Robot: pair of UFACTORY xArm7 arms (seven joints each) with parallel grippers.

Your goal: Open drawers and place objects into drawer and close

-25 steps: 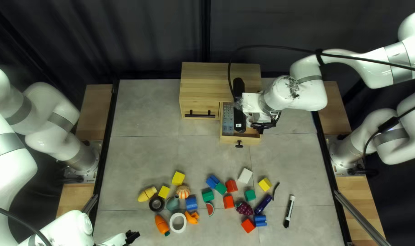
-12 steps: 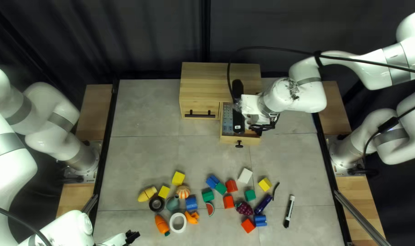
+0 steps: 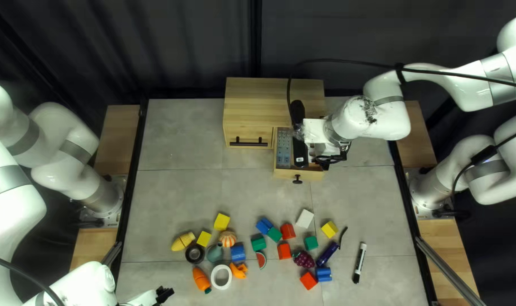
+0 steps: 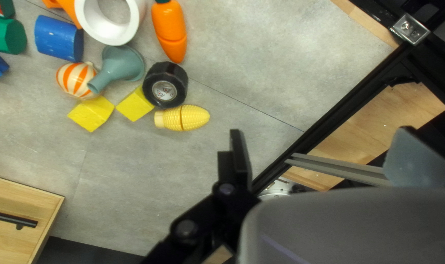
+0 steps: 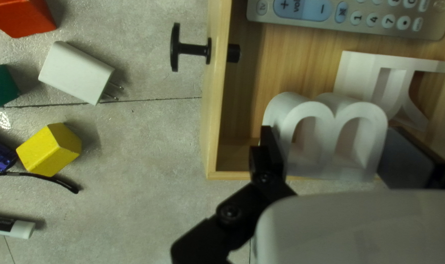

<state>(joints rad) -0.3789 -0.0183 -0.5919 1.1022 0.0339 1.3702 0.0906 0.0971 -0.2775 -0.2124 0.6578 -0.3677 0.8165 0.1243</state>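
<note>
Look, my right gripper (image 3: 314,131) has its two fingers squeezed on a white letter (image 5: 336,137), one on each side. The letter is at the open drawer (image 3: 286,173), and it hides a bit of the drawer's side wall. I cannot tell if it touches the drawer floor.

Other things take up room in the drawer. A remote (image 5: 330,14) lies well apart from the fingers, and a second white letter (image 5: 359,83) sits right by the held one. The black knob (image 5: 193,49) sticks out of the drawer front. Beside the drawer, the wooden box (image 3: 252,107) has a long black handle (image 3: 248,143).

Out on the table, in front of the drawer, are a white plug (image 5: 76,73), a yellow block (image 5: 49,149), a bunch of grapes (image 3: 304,259) and a marker (image 3: 359,262).

My left gripper (image 3: 165,293) is far from the drawer. Its fingers are spread wide, with nothing held. Ahead of it is the yellow corn (image 4: 183,118), touching a black tape roll (image 4: 164,85). Near them are an orange carrot (image 4: 171,29), a white ring (image 4: 88,29), a gray funnel (image 4: 125,63) and a stripy ball (image 4: 76,78).
</note>
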